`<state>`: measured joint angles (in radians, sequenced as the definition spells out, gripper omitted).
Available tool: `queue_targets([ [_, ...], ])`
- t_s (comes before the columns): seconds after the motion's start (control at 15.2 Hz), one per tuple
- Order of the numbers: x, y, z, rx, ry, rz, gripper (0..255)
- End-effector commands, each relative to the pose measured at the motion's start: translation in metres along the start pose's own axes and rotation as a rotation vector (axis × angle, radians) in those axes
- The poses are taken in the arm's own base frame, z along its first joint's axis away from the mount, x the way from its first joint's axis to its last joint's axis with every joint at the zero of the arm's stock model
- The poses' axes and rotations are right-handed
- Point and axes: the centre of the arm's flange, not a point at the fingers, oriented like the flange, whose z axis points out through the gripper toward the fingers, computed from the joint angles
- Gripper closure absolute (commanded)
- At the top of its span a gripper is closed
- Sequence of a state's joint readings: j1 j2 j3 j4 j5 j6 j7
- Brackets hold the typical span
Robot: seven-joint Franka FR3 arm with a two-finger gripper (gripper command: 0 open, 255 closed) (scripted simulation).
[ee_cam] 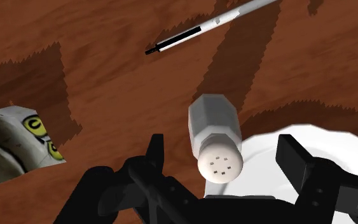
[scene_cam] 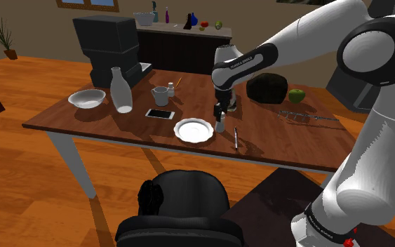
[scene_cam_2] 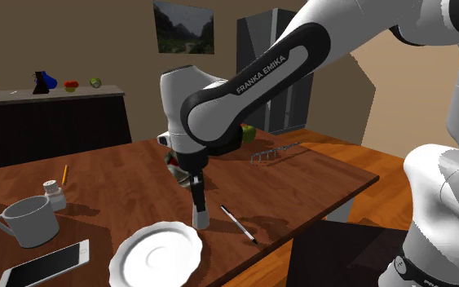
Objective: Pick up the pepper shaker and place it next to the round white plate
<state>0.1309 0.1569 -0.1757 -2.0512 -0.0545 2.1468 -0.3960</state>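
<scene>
The pepper shaker [ee_cam: 215, 130], a white faceted shaker with a holed cap, stands upright on the brown table right beside the round white plate [ee_cam: 336, 137]. My black gripper [ee_cam: 225, 156] is open, its fingers on either side of the shaker and apart from it. In the shoulder view the gripper [scene_cam: 220, 112] hangs over the shaker [scene_cam: 220, 127], just right of the plate [scene_cam: 193, 130]. In the second exterior view the shaker [scene_cam_2: 200, 216] sits under the gripper [scene_cam_2: 198, 196], at the plate's [scene_cam_2: 156, 254] right rim.
A black and white pen [scene_cam: 236, 137] lies just right of the shaker. A phone [scene_cam: 160, 114], a mug [scene_cam: 161, 95], a white bottle [scene_cam: 122, 90] and a bowl [scene_cam: 87, 98] stand to the left. A black chair [scene_cam: 182, 203] sits at the table's near edge.
</scene>
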Motion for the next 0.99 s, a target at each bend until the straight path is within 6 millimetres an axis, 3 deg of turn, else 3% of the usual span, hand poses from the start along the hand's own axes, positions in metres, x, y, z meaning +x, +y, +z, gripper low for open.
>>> queue_targets([
  [0.0, 0.000, 0.000, 0.000, 0.000, 0.000, 0.000, 0],
  [0.13, 0.000, 0.000, 0.000, 0.000, 0.000, 0.000, 0],
  [0.4, 0.000, 0.000, -0.050, 0.000, 0.000, 0.000, 0],
  [0.92, 0.000, 0.000, -0.050, 0.000, 0.000, 0.000, 0],
])
